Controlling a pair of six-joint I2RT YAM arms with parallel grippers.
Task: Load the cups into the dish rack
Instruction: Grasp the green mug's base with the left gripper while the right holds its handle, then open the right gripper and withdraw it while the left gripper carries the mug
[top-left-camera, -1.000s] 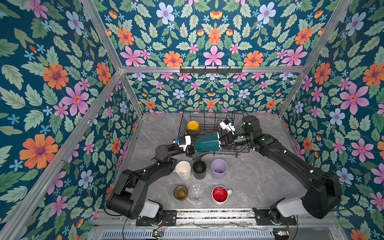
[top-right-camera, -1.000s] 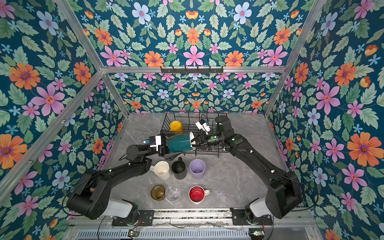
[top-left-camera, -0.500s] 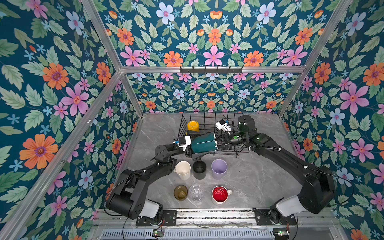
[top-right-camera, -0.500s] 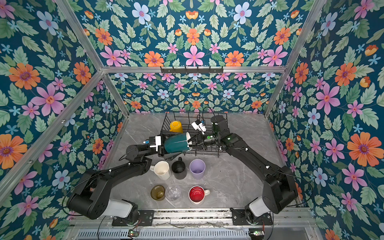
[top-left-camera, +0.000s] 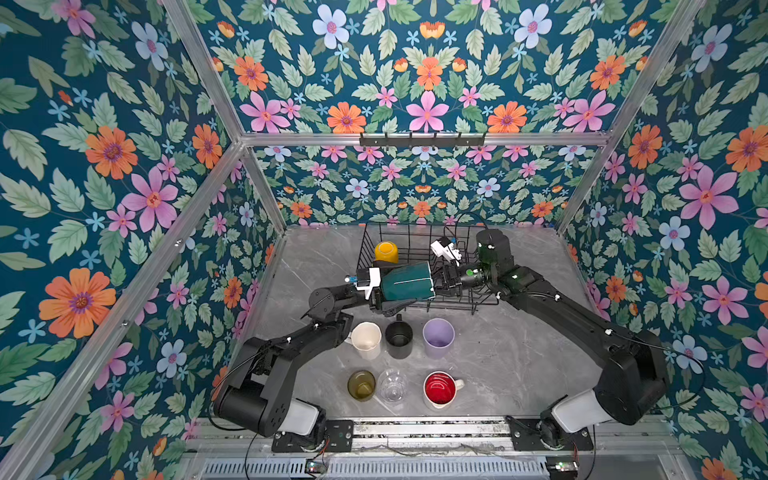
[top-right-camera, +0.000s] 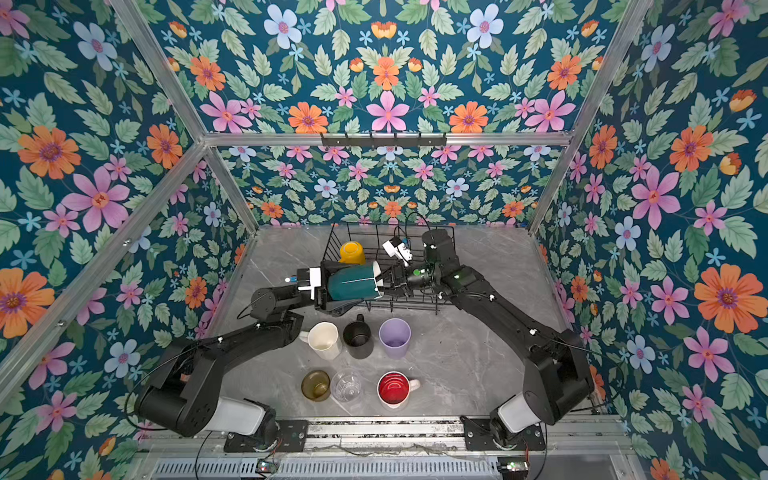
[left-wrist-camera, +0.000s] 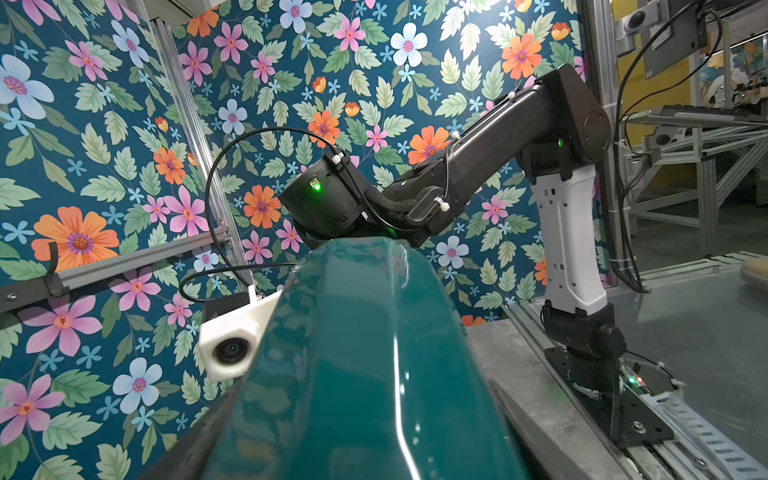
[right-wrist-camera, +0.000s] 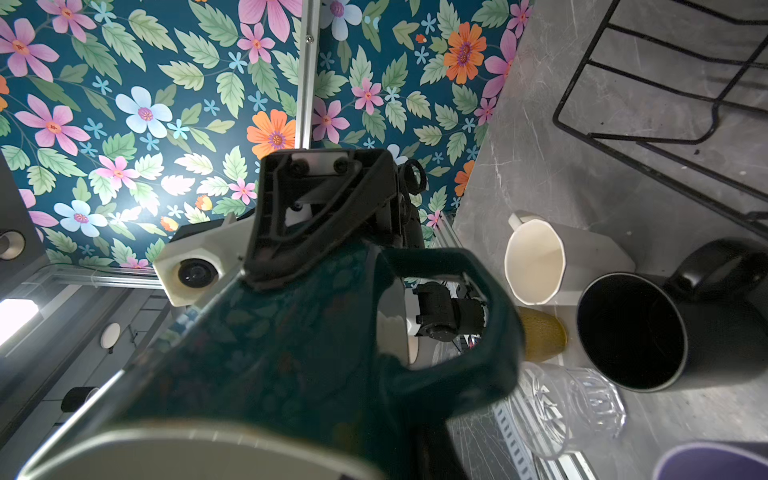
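Top views are showing one of eight cups loaded: the yellow mug (top-left-camera: 386, 251) is sitting in the one rack (top-left-camera: 419, 232), and six are standing on the table (top-left-camera: 498, 365): cream mug (top-left-camera: 366, 338), black mug (top-left-camera: 399, 338), lilac tumbler (top-left-camera: 437, 336), olive glass (top-left-camera: 360, 384), clear glass (top-left-camera: 392, 386), red mug (top-left-camera: 440, 387). The teal mug (top-left-camera: 407, 282) is hanging over the rack's near edge, the right hand (top-left-camera: 440, 280) pinching its rim, the left hand (top-left-camera: 384, 286) spread around its base, grip unclear.

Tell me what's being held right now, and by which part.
The teal mug, lying sideways. The right gripper is shut on its rim. The left gripper straddles its base end; whether it grips cannot be told.
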